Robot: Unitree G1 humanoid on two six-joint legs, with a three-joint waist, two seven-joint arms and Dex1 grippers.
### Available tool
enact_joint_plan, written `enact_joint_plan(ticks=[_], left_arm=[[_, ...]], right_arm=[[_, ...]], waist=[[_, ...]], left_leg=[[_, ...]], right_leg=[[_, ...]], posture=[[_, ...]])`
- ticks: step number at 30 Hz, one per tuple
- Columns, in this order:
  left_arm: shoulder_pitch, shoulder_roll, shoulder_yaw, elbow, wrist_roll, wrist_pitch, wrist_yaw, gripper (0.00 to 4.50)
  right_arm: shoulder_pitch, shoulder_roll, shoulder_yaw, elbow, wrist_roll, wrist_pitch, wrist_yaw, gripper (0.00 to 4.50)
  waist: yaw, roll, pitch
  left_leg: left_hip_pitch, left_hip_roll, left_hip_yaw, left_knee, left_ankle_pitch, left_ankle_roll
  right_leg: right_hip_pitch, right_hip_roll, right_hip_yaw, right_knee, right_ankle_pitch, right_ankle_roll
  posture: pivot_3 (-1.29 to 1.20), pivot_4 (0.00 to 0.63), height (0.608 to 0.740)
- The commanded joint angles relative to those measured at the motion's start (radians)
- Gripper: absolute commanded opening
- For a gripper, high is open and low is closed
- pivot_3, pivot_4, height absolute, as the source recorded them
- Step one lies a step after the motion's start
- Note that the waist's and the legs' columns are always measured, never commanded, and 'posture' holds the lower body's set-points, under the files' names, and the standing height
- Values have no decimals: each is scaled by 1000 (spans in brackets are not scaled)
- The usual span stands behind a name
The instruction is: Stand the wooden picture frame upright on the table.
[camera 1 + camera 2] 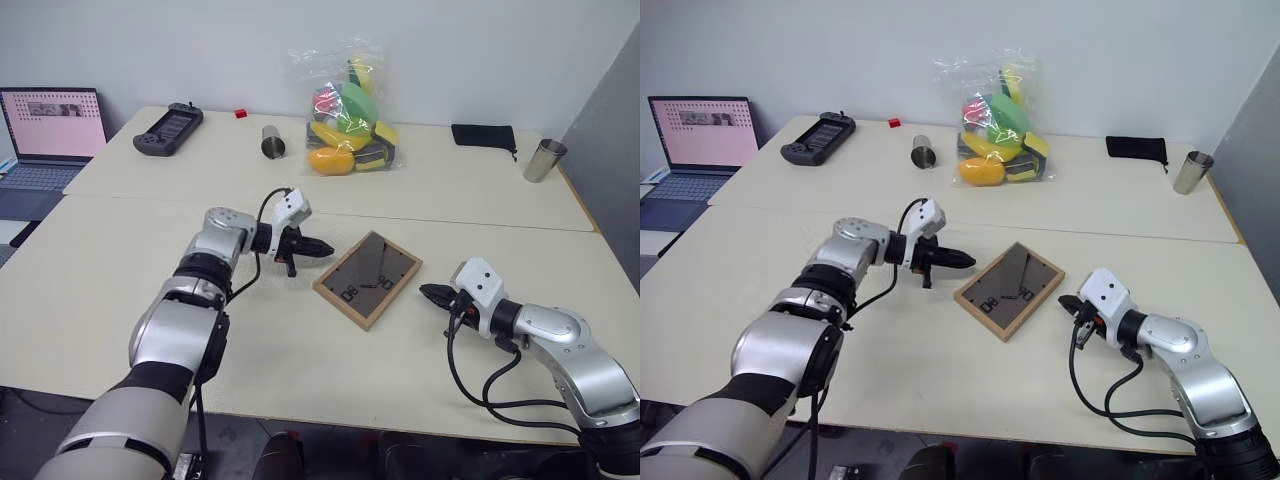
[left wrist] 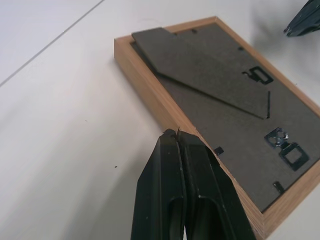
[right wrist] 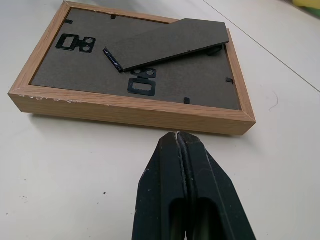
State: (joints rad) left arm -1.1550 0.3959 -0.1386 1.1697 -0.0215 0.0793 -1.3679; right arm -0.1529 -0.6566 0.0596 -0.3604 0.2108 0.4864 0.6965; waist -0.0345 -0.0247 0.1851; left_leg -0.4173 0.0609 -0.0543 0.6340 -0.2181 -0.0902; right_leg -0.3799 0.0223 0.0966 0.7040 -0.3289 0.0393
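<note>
Beige table, clear bag holding colourful toys, two metal cups

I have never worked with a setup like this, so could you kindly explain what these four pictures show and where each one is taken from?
This is a humanoid robot with two silver arms, each ending in a gripper of two black fingers. The two wide pictures come from the two eyes of a camera on its head, looking down over a large cream-beige table. The two close pictures come from cameras on its wrists, looking along each gripper.

Between the arms lies a small light-wood picture frame, face down, its dark back panel and fold-out stand up. The left gripper and the right gripper are both shut and hold nothing; each points at the frame from its own side.

Further back are a clear bag of colourful toys, two metal cups, a black handheld controller, a black pouch and an open laptop.
</note>
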Motion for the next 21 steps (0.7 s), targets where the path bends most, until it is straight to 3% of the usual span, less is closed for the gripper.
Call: enact_joint_plan(ticks=[1,7,21], left_arm=[[-45,31,4,-11,12,31,-52,0],[-21,22,18,-19,19,-48,4,0],[-3,20,-30,-19,97,-43,23,0]], right_arm=[[0,-2,-36,-18,12,5,-7,30],[18,-4,-41,-28,16,19,-9,30],[13,13,-45,-35,29,37,-18,30]], waist=[[0,0,0],[0,0,0],[-1,0,0]], left_leg=[[0,0,0,0,0,0],[0,0,0,0,0,0],[0,0,0,1,0,0]], right_leg=[[0,0,0,0,0,0],[0,0,0,1,0,0],[0,0,0,1,0,0]], posture=[[0,150,740],[0,150,740],[0,150,740]])
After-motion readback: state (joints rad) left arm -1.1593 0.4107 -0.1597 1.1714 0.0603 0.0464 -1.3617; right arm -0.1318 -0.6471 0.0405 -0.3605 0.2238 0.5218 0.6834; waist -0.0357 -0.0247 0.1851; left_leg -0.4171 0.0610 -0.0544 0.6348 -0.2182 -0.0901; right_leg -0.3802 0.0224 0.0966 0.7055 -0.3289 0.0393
